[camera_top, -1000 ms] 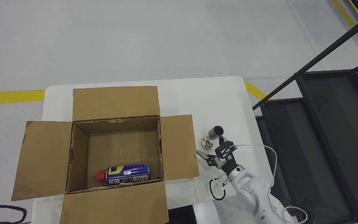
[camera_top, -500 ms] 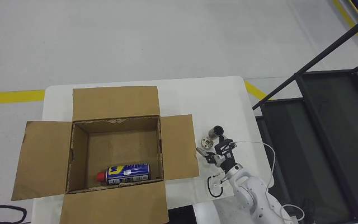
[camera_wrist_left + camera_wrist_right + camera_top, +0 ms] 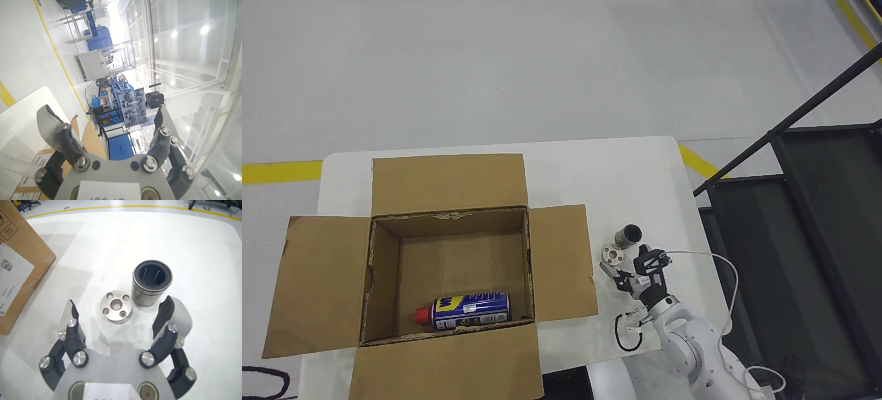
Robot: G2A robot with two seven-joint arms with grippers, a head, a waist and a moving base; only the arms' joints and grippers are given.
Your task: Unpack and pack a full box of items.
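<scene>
My right gripper point(image 3: 120, 305): fingers spread wide, nothing held, hanging above the small round silver metal flange with four bolt holes point(image 3: 116, 308). The flange lies flat on the white table point(image 3: 132, 237), right of the open brown cardboard box point(image 3: 527, 260). The steel cylindrical linear bearing with a black bore point(image 3: 152, 283) stands upright just beside the flange on its far side; I cannot tell if they touch. A blue spray can with a red cap point(image 3: 467, 308) lies along the box's near wall. My left gripper point(image 3: 103, 115): also spread and empty, pointing off into the room.

Judgement: the flange is my next pick, bound for the box. Centre the pads across its rim and descend straight. The flange sits low, so go nearly to the table before closing. Keep the pad nearer the bearing clear, or it may topple.
</scene>
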